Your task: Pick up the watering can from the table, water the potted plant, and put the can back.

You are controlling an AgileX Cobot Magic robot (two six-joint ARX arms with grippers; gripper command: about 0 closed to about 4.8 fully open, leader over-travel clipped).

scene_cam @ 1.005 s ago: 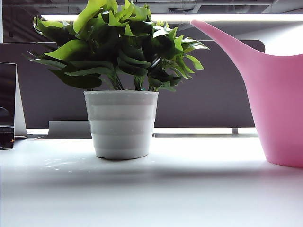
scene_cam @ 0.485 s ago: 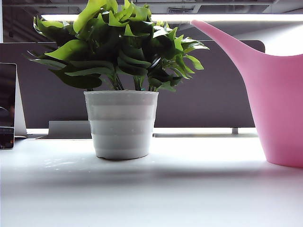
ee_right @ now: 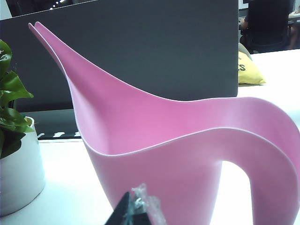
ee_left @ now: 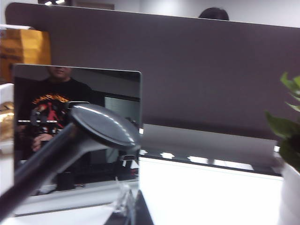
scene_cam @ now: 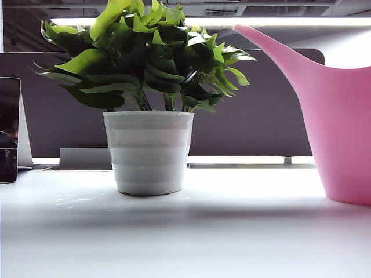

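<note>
The watering can [scene_cam: 342, 121] stands ungrasped on the table [scene_cam: 185, 231] beside the potted plant [scene_cam: 148, 95]. Pick-up pending: closed right gripper [ee_right: 136, 211], near the can, must open for its handle. Left gripper [ee_left: 124, 206] idles apart, closed and empty.

Big pink watering can [scene_cam: 342, 133] sits upright on the white table [scene_cam: 185, 231], long spout tilting up over the potted plant [scene_cam: 148, 98]. The plant's bushy and green, upright in a ribbed white pot just beside the can.

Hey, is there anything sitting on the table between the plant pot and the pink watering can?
Nothing: in the exterior view only bare table separates the potted plant from the watering can.
</note>
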